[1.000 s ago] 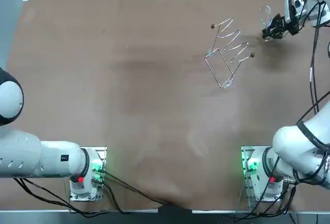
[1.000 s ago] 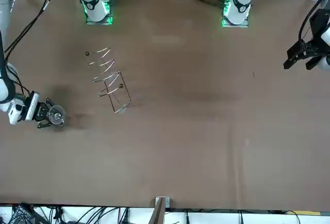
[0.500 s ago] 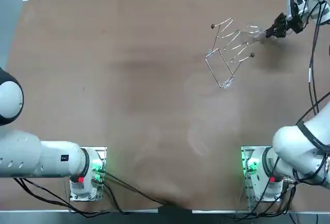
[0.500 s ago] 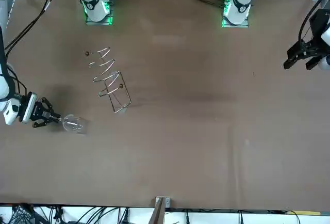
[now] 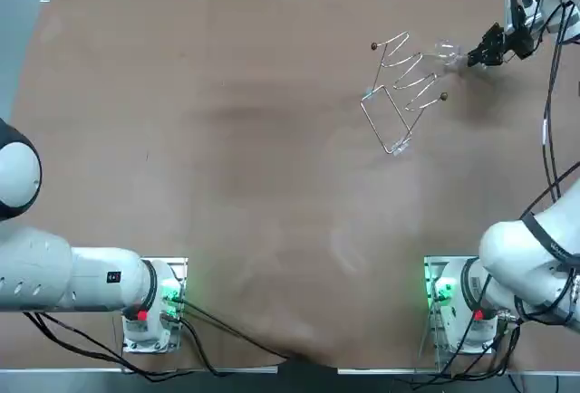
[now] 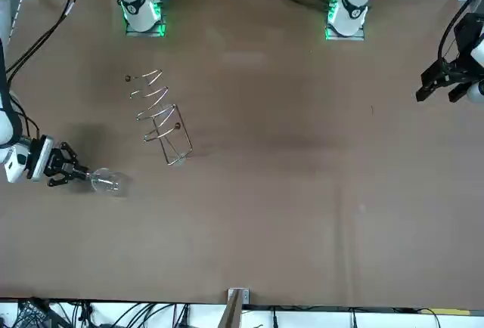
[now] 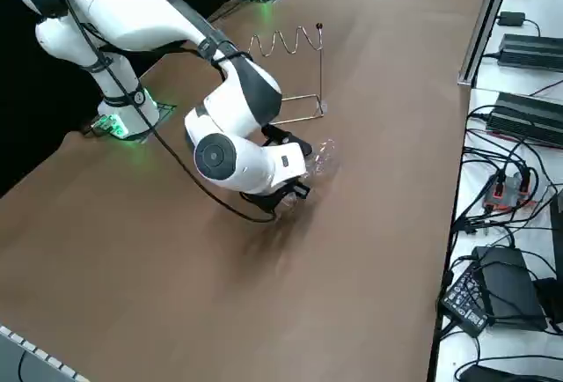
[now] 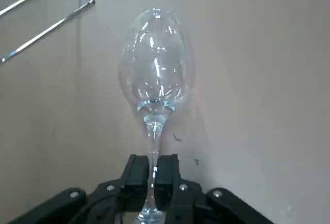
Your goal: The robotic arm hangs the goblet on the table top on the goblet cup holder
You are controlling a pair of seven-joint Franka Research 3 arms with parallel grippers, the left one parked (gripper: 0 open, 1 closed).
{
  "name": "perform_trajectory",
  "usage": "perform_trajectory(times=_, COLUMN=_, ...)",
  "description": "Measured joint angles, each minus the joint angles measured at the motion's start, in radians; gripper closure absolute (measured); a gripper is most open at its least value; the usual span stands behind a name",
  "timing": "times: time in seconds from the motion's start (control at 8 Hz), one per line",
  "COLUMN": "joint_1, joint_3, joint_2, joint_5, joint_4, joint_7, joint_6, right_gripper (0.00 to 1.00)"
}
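Near the cup holder, the right claw pinches the stem of the goblet.

The clear glass goblet lies on its side, its thin stem clamped by the right gripper. In the top view its bowl points to 9 o'clock. The upright wire goblet cup holder stands just beside it, at its 8 o'clock.

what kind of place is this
Probably a robotics lab: robot arms mounted on a brown table, electronics boxes and cables alongside, and the right hand, at the table's far right, shut on a goblet near a wire rack.
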Motion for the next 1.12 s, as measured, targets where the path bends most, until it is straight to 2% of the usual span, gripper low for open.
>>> perform_trajectory(times=0.25, joint_1=0.002, joint_3=0.000, joint_2=-0.040, joint_5=-0.003, joint_4=0.001, joint_7=0.129, joint_6=-0.020, right_gripper=0.89)
perform_trajectory(times=0.62, joint_1=0.014, joint_3=0.001, joint_2=-0.110, joint_5=-0.080, joint_4=-0.002, joint_7=0.409, joint_6=-0.074, right_gripper=0.89)
perform_trajectory(times=1.12, joint_1=0.029, joint_3=0.001, joint_2=-0.118, joint_5=-0.123, joint_4=-0.020, joint_7=0.724, joint_6=-0.113, right_gripper=0.89)
